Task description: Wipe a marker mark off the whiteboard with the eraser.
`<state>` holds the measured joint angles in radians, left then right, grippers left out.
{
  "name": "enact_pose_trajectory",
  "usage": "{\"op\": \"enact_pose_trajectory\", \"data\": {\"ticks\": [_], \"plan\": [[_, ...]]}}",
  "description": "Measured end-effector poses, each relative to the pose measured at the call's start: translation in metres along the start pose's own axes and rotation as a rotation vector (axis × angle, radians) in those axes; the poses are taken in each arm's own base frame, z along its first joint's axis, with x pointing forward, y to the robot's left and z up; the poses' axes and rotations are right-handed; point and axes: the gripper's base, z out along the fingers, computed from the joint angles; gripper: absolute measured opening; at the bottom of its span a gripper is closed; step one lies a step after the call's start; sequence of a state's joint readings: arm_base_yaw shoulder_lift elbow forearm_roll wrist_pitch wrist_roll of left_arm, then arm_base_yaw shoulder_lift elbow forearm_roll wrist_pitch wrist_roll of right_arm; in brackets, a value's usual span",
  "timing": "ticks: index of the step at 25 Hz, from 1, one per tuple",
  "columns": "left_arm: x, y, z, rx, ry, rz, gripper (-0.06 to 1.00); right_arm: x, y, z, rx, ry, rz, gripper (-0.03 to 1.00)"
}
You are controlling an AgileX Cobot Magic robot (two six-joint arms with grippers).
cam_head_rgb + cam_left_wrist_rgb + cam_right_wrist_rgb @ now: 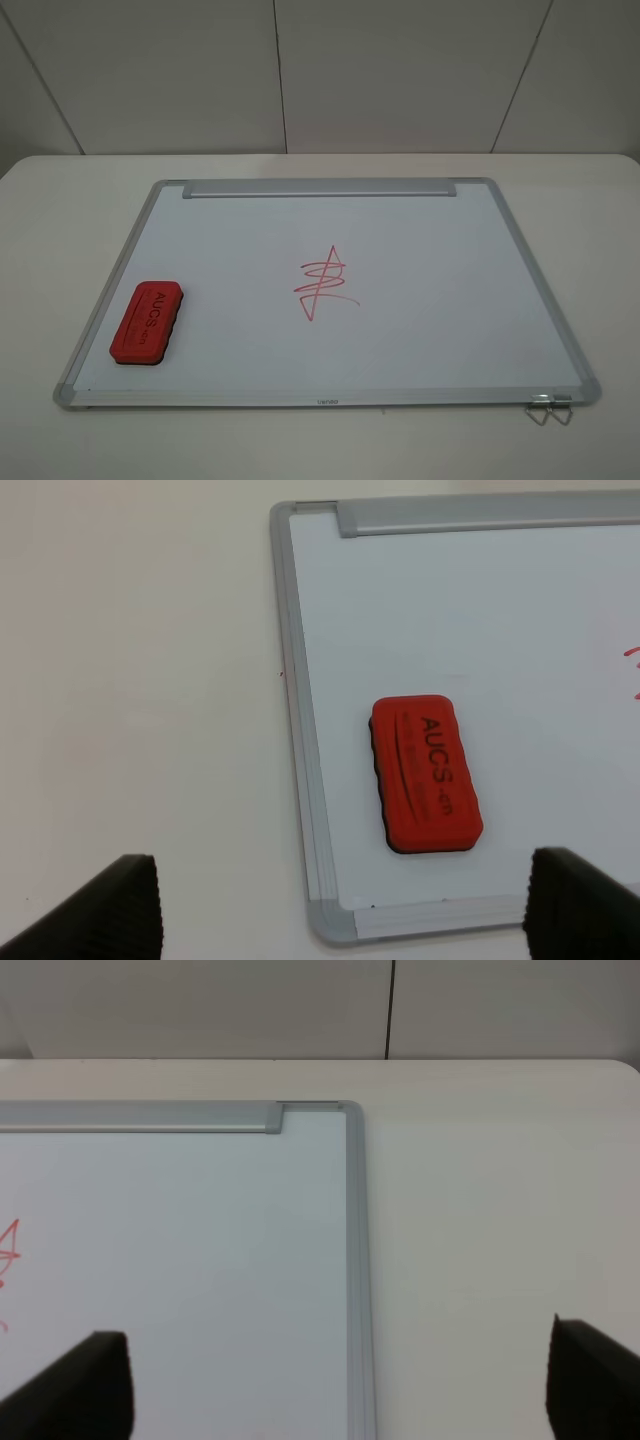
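Note:
The whiteboard (420, 230) lies flat on the table, its silver tray strip (320, 188) along the far edge. The red eraser (147, 320) rests on the board near its front left corner, lettering up. A spiky red zigzag scribble (325, 283) sits mid-board; this is the marker mark to wipe off. My left gripper (340, 910) hovers open above the eraser (426, 773) and the board's corner, not touching it. The right gripper (340, 1380) is open over the board's far right edge, holding nothing. Neither gripper shows in the exterior high view.
A pale table (60, 250) surrounds the board, with a white panelled wall behind. Small metal clips (548, 408) hang at the board's front right corner.

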<state>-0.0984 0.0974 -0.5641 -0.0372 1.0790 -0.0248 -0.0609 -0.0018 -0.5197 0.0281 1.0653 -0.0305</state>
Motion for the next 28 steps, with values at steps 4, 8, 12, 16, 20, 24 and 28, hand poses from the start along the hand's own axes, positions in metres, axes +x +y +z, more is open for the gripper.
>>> {"op": "enact_pose_trajectory", "data": {"ticks": [4, 8, 12, 16, 20, 24, 28], "plan": [[0.014, 0.001, 0.000, 0.001, -0.018, 0.007, 0.73, 0.000, 0.000, 0.000, 0.000, 0.000, 0.000, 0.71], [0.018, 0.001, -0.001, -0.003, -0.052, 0.012, 0.73, 0.000, 0.000, 0.000, 0.000, 0.000, 0.000, 0.71], [0.018, 0.001, 0.000, -0.005, -0.057, 0.013, 0.73, 0.000, 0.000, 0.000, 0.000, 0.000, 0.000, 0.71], [0.018, 0.001, 0.000, -0.005, -0.057, 0.013, 0.73, 0.000, 0.000, 0.000, 0.000, 0.000, 0.000, 0.71], [0.018, 0.001, 0.000, -0.005, -0.057, 0.013, 0.73, 0.000, 0.000, 0.000, 0.000, 0.000, 0.000, 0.71], [0.018, 0.001, 0.000, -0.005, -0.057, 0.013, 0.73, 0.000, 0.000, 0.000, 0.000, 0.000, 0.000, 0.71], [0.018, 0.001, 0.000, -0.005, -0.057, 0.013, 0.73, 0.000, 0.000, 0.000, 0.000, 0.000, 0.000, 0.71]]}}
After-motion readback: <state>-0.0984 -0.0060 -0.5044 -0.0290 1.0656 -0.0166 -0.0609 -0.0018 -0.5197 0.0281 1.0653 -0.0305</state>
